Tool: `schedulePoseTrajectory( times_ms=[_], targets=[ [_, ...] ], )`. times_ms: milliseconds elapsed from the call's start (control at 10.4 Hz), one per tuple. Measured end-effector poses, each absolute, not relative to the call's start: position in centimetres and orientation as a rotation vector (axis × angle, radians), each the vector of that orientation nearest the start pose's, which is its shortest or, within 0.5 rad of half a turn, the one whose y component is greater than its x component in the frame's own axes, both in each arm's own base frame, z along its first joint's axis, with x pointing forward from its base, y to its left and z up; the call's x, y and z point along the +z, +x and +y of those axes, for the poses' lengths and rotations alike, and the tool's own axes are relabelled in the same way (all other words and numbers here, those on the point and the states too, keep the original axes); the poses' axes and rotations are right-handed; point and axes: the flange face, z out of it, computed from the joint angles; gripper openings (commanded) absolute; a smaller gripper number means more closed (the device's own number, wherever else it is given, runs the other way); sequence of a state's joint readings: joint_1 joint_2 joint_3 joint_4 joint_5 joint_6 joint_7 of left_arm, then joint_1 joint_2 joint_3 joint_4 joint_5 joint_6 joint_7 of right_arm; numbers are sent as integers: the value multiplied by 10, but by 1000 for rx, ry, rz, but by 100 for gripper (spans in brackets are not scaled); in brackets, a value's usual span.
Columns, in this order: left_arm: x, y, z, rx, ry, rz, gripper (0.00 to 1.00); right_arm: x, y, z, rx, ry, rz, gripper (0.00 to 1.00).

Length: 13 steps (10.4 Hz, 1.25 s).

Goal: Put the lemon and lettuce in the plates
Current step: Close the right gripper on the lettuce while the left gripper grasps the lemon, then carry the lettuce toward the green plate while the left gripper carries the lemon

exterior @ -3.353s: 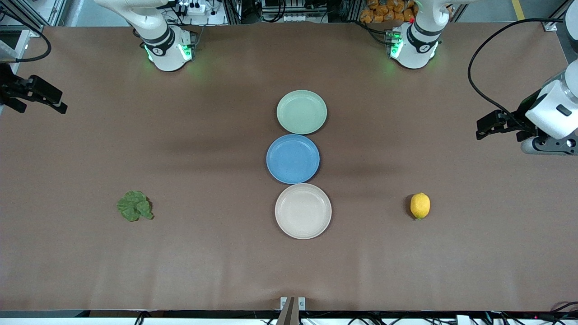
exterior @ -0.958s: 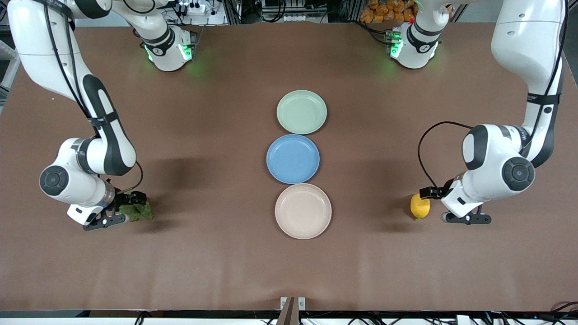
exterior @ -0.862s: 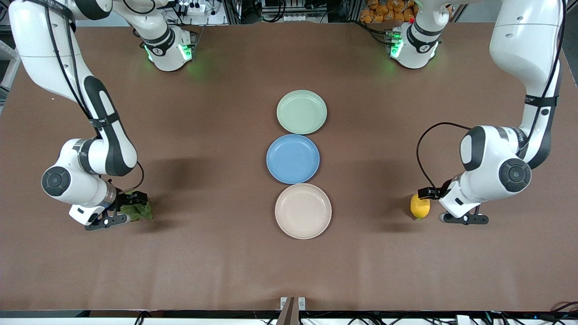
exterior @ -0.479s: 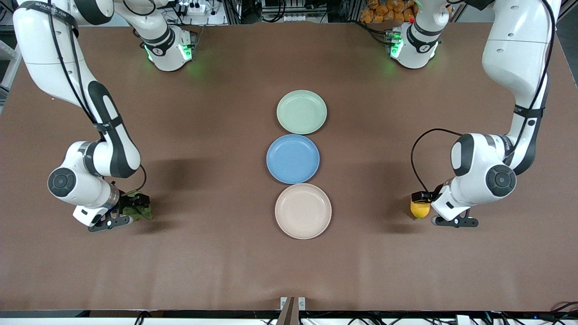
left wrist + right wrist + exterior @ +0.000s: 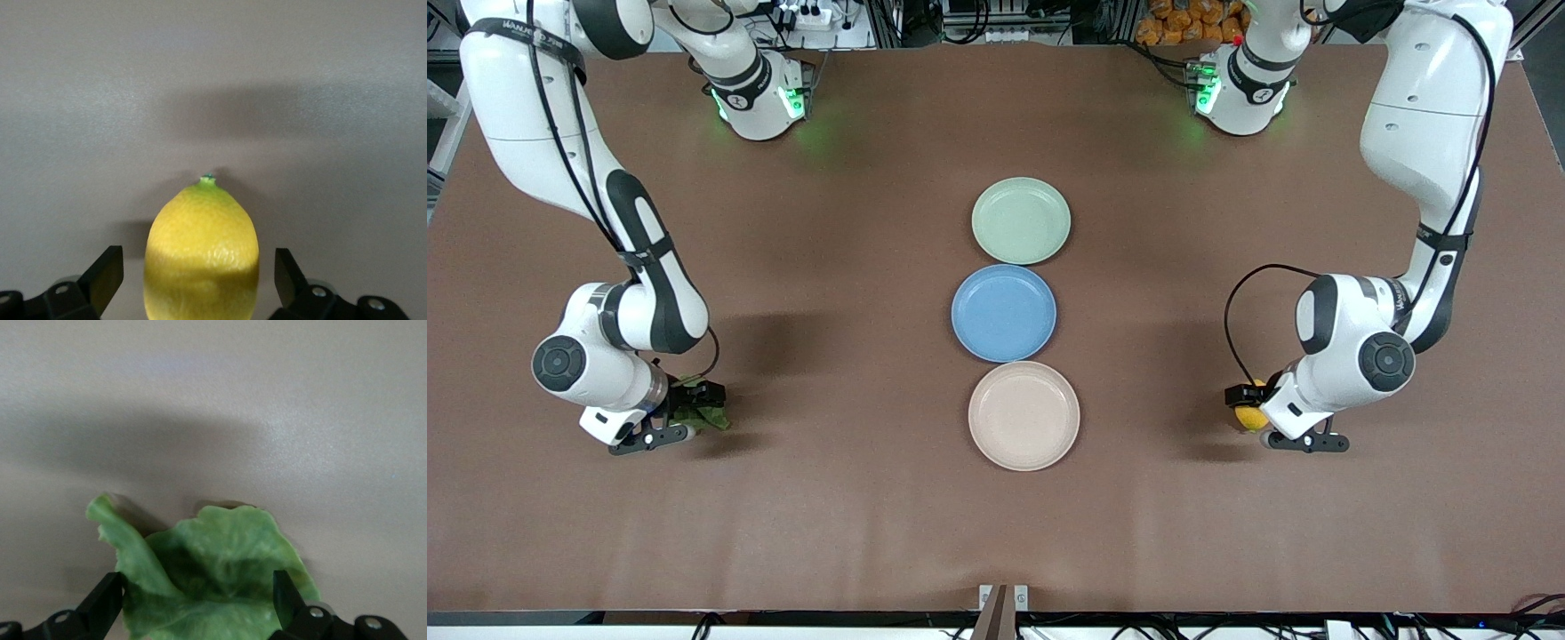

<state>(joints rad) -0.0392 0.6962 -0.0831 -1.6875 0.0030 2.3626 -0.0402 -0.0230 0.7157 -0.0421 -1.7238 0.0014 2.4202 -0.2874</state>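
Observation:
The yellow lemon (image 5: pixel 1250 420) lies on the table toward the left arm's end. My left gripper (image 5: pixel 1248 407) is down over it. In the left wrist view the lemon (image 5: pixel 201 253) sits between the open fingers (image 5: pixel 107 270), with a gap on each side. The dark green lettuce (image 5: pixel 710 417) lies toward the right arm's end, and my right gripper (image 5: pixel 692 405) is down over it. In the right wrist view the lettuce (image 5: pixel 220 580) lies between the open fingers (image 5: pixel 107 597). The mint green plate (image 5: pixel 1021 220) and the beige-pink plate (image 5: pixel 1024 415) lie empty mid-table.
A blue plate (image 5: pixel 1004 313) lies between the two task plates, touching both. The three form a line across the middle of the brown table. The beige-pink plate is nearest the front camera.
Both arms have swung in from the table's ends and come down. In the last second each gripper has slid farther over its object, so the open fingers now straddle the lemon and the lettuce.

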Motion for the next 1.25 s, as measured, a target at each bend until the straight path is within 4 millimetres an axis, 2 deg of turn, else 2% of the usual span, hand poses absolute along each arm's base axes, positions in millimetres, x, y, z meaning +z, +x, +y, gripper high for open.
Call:
schedulePoseTrajectory(
  times_ms=[96, 192, 287, 575, 766, 862, 958, 1054, 1246],
  targets=[
    [186, 671, -78, 29, -3191, 105, 100, 167, 665, -44, 42, -3144, -358, 87],
    [179, 671, -79, 22, -3192, 106, 100, 166, 664, -45, 44, -3144, -354, 29],
    [174, 671, -79, 18, -3193, 106, 100, 168, 665, -46, 39, -3142, -351, 0],
    [170, 671, -79, 19, -3193, 105, 99, 176, 668, -45, 23, -3143, -350, 0],
    [170, 671, -79, 19, -3193, 107, 60, 179, 669, -39, 25, -3126, -340, 0],
    [171, 671, -80, 16, -3190, 113, 48, 180, 670, -40, 18, -3126, -337, 0],
    [173, 672, -80, 9, -3187, 117, 43, 182, 671, -41, 14, -3127, -335, 0],
    [173, 672, -82, 8, -3187, 122, 43, 188, 671, -40, 17, -3126, -334, 0],
    [175, 673, -85, 5, -3176, 147, 43, 210, 669, -33, 73, -3097, -322, 0]
  ],
)
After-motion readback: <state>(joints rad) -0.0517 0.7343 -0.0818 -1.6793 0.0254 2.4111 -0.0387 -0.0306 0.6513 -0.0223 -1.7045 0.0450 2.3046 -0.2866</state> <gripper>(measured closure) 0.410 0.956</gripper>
